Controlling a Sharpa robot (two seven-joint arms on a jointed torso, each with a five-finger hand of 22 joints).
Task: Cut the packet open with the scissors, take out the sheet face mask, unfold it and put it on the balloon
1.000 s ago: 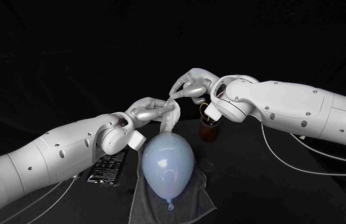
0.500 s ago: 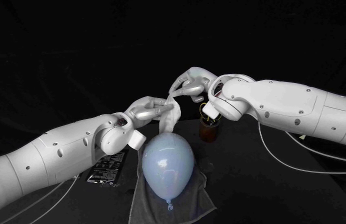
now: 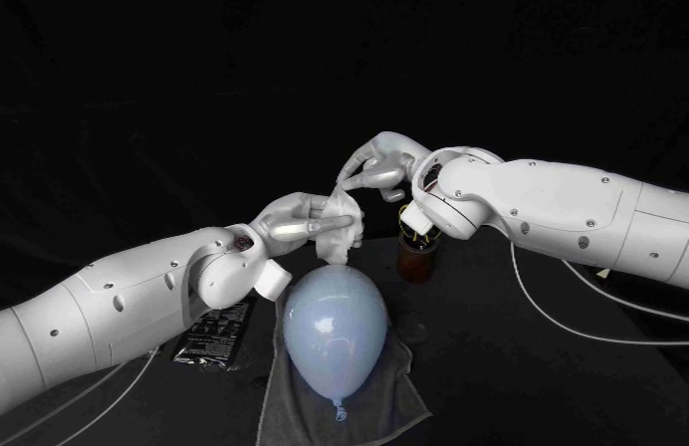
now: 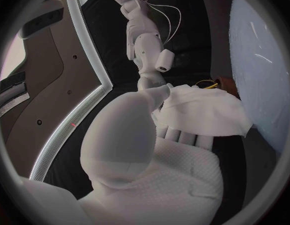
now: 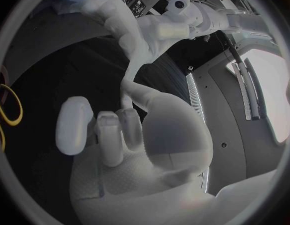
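A pale blue balloon (image 3: 337,325) lies on a grey cloth (image 3: 376,406) at the table's front. Just above its far end, my left hand (image 3: 295,219) grips the white sheet face mask (image 3: 341,229), which is bunched and hangs toward the balloon. My right hand (image 3: 379,165) pinches the mask's upper end, higher and a little to the right. In the left wrist view the mask (image 4: 204,116) drapes over my left hand (image 4: 139,140) beside the balloon (image 4: 260,70). In the right wrist view a thin strip of mask (image 5: 128,82) runs from my right hand (image 5: 135,135) to the left hand (image 5: 114,12).
The black packet (image 3: 215,334) lies flat on the table under my left forearm, left of the balloon. A brown holder (image 3: 418,255) with yellow-handled scissors (image 3: 412,217) stands behind the balloon, under my right wrist. White cables trail across the table at the right.
The mask has bunched up nearer my left hand and hangs shorter above the balloon. My right arm has shifted slightly left. The balloon and the packet have stayed put.
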